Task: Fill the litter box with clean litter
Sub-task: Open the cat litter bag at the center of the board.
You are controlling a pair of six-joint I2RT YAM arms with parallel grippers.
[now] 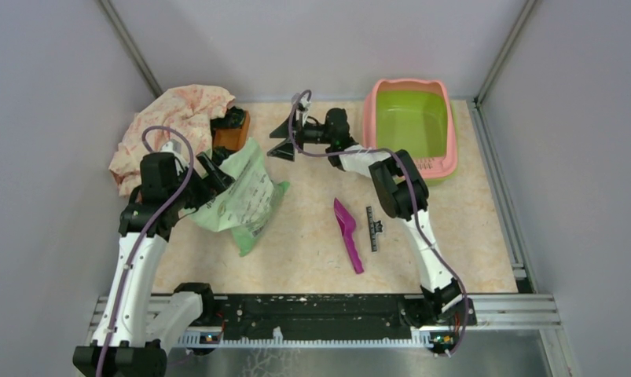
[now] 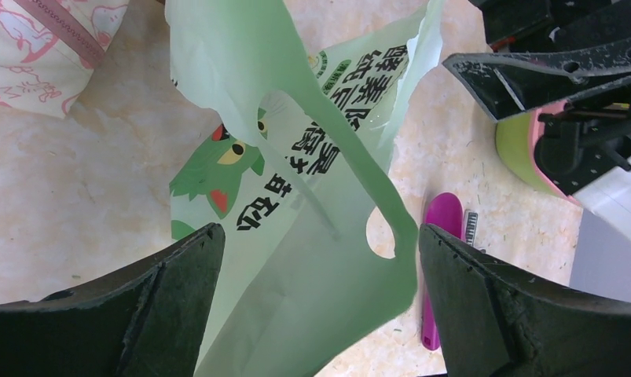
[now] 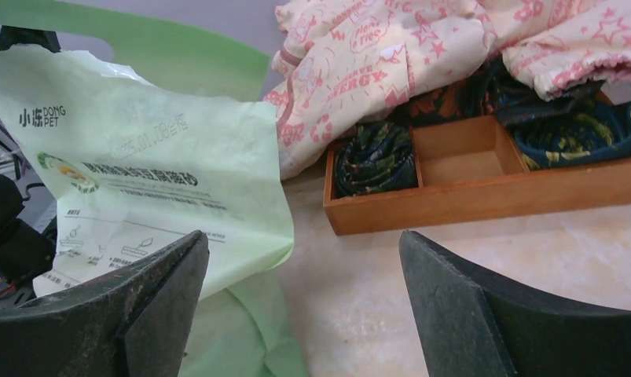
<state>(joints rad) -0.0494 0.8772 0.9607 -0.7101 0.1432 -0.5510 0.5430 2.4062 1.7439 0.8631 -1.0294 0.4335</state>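
The litter box (image 1: 410, 126), pink-rimmed with a lime-green basin, stands at the back right, and its basin shows only bare green. A corner of the box (image 2: 520, 141) appears in the left wrist view. No clean litter shows in any view. A light green printed bag (image 1: 241, 192) lies slumped at centre left. My left gripper (image 1: 216, 169) is open, its fingers (image 2: 178, 275) wide on either side of the bag's (image 2: 296, 196) raised handle end. My right gripper (image 1: 283, 140) is open over bare table to the right of the bag (image 3: 139, 165) and a wooden tray, with nothing between its fingers (image 3: 469, 290).
A brown wooden tray (image 3: 485, 169) with dark rolled fabrics sits at the back left, partly under a pink-patterned cloth (image 1: 174, 126). A purple scoop (image 1: 347, 234) and a small black comb-like strip (image 1: 373, 228) lie in the middle. Grey walls enclose the table.
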